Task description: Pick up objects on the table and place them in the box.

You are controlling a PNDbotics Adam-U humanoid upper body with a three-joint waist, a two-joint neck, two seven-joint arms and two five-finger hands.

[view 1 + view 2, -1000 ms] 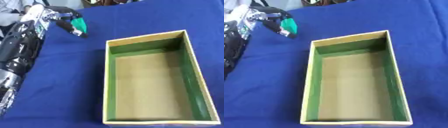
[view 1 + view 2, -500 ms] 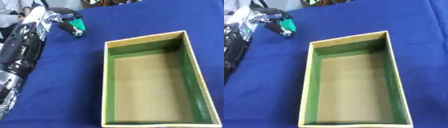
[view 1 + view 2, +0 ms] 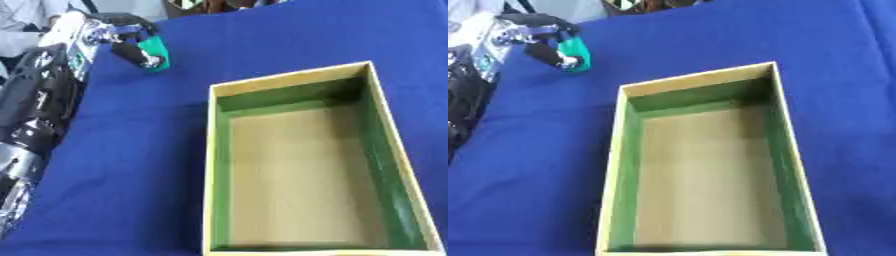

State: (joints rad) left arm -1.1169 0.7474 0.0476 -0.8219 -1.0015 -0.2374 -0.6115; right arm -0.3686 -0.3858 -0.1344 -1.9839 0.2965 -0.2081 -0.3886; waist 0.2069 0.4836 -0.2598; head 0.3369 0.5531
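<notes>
- Counter [image 3: 289, 45]: covered w/ blue cloth, fills nearly the whole view; bare apart from the box and the one item being held.
- Box [image 3: 214, 165]: big open rectangle, tan rim, green inner walls, tan floor, nothing inside. Sits toward the counter's near-right part, long axis running near edge to far edge, tilted a bit. Open top faces up, so prob. staged there as the drop target.
- Left arm [image 3: 35, 125]: black w/ silver joints, comes up along the counter's left edge toward the far-left corner.
- Left robot hand [image 3: 109, 35]: near the far-left corner, fingers curled round a small green object [image 3: 154, 49], grasping it from the side at an angle.
- Green object: teal, short; long axis roughly far-to-near, tipped. Well apart from the box, past its far-left corner. Can't tell if it touches the cloth.
- Right robot hand: not seen in either view.
</notes>
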